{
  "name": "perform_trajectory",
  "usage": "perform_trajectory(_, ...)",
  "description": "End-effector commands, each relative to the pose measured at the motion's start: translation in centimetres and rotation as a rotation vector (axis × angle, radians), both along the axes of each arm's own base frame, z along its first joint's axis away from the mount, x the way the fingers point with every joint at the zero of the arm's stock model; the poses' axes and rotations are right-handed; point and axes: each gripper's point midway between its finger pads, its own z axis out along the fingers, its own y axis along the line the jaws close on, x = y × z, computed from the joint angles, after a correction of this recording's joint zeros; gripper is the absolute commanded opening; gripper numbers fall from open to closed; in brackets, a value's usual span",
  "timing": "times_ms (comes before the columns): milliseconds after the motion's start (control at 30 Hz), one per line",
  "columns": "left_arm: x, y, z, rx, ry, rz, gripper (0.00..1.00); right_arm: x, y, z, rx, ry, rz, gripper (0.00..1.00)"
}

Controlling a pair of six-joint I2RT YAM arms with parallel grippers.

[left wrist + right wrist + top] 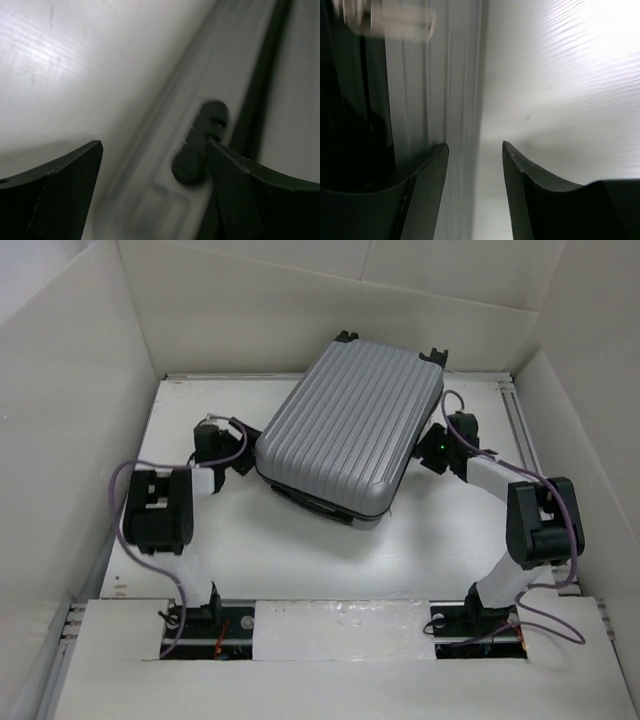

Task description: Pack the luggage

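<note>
The luggage (350,430) is a silver-grey ribbed suitcase lying at an angle on the white table, ribbed shell up, black wheels toward the back wall. A dark strip shows under its near edge. My left gripper (243,462) sits against its left side. In the left wrist view the gripper (154,145) is open wide, with the blurred silver shell (165,170) between the fingers and a dark round part (197,150) beside the right finger. My right gripper (433,450) is at the suitcase's right side. In its wrist view the gripper (475,145) stands partly open over the shell's edge (410,90).
White cardboard walls (80,390) enclose the table on the left, back and right. A metal rail (515,410) runs along the table's right edge. Purple cables (130,490) loop off both arms.
</note>
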Motion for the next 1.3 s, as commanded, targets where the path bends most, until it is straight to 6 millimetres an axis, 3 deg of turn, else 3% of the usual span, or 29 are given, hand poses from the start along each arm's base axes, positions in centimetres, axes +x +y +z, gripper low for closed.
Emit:
perform_trajectory(0, -6.2, -3.9, 6.4, -0.125, -0.192, -0.119, 0.82, -2.1, 10.6, 2.5, 0.113, -0.107, 0.285, 0.55)
perform_trajectory(67, -8.9, -3.9, 6.5, -0.130, -0.197, -0.114, 0.82, -3.3, 11.9, 2.7, 0.110, -0.109, 0.316, 0.55)
perform_trajectory(100, -10.1, -3.6, 8.9, -0.139, -0.268, -0.106, 0.82, -3.9, 12.4, 3.1, 0.112, -0.119, 0.332, 0.55)
perform_trajectory(133, -12.2, -3.4, 7.4, -0.137, -0.237, -0.104, 0.82, -4.5, 13.3, 3.6, 0.116, -0.129, 0.357, 0.55)
perform_trajectory(167, -12.9, -3.2, 7.4, -0.133, -0.241, -0.091, 0.82, -4.9, 13.5, 3.6, 0.117, -0.119, 0.351, 0.55)
perform_trajectory(200, -13.4, -2.2, 9.0, -0.112, -0.294, -0.076, 0.83, -4.9, 13.2, 4.6, 0.112, -0.143, 0.339, 0.57)
perform_trajectory(233, -14.1, -1.4, 8.0, -0.086, -0.244, -0.052, 0.83, -5.5, 13.2, 4.9, 0.102, -0.133, 0.339, 0.57)
perform_trajectory(300, -14.6, -0.1, 8.8, -0.025, -0.260, -0.016, 0.84, -6.5, 12.0, 4.6, 0.070, -0.126, 0.301, 0.58)
perform_trajectory(333, -15.8, 0.6, 9.7, 0.033, -0.276, -0.004, 0.86, -7.2, 11.4, 6.4, 0.071, -0.166, 0.290, 0.58)
perform_trajectory(400, -16.0, 2.1, 11.8, 0.098, -0.328, 0.076, 0.88, -9.0, 10.3, 6.0, 0.056, -0.167, 0.271, 0.58)
perform_trajectory(433, -17.0, 2.7, 14.3, 0.113, -0.405, 0.103, 0.88, -10.0, 9.9, 7.7, 0.078, -0.212, 0.264, 0.58)
perform_trajectory(467, -17.5, 3.5, 14.9, 0.156, -0.401, 0.139, 0.89, -10.8, 9.7, 7.8, 0.090, -0.218, 0.257, 0.58)
perform_trajectory(533, -19.2, 3.9, 16.9, 0.187, -0.455, 0.140, 0.91, -13.7, 10.6, 8.2, 0.125, -0.240, 0.297, 0.53)
perform_trajectory(633, -20.7, 3.7, 16.7, 0.202, -0.443, 0.116, 0.91, -15.8, 10.4, 7.2, 0.122, -0.230, 0.283, 0.51)
perform_trajectory(767, -23.0, 3.3, 15.2, 0.189, -0.437, 0.084, 0.91, -17.8, 10.7, 8.6, 0.141, -0.280, 0.292, 0.51)
perform_trajectory(833, -23.9, 3.0, 14.7, 0.172, -0.450, 0.072, 0.91, -19.1, 11.2, 8.2, 0.136, -0.254, 0.329, 0.50)
perform_trajectory(867, -24.2, 2.7, 14.9, 0.150, -0.453, 0.061, 0.91, -19.1, 11.3, 8.9, 0.123, -0.256, 0.322, 0.46)
perform_trajectory(1000, -24.5, 3.2, 14.2, 0.215, -0.404, 0.050, 0.92, -21.1, 10.7, 8.8, 0.078, -0.280, 0.299, 0.23)
perform_trajectory(1067, -24.7, 3.4, 14.4, 0.201, -0.414, 0.073, 0.92, -22.1, 10.8, 9.6, 0.107, -0.330, 0.319, 0.18)
perform_trajectory(1100, -24.8, 3.6, 14.5, 0.197, -0.414, 0.094, 0.92, -22.7, 10.8, 8.4, 0.109, -0.323, 0.345, 0.17)
perform_trajectory(1167, -24.9, 3.9, 14.4, 0.175, -0.419, 0.131, 0.92, -23.3, 11.7, 8.5, 0.140, -0.359, 0.392, 0.15)
perform_trajectory(1200, -24.8, 3.9, 14.1, 0.166, -0.411, 0.134, 0.92, -23.3, 11.6, 7.7, 0.127, -0.360, 0.400, 0.15)
perform_trajectory(1267, -24.6, 3.5, 13.7, 0.145, -0.405, 0.122, 0.92, -22.4, 11.4, 8.2, 0.097, -0.409, 0.381, 0.21)
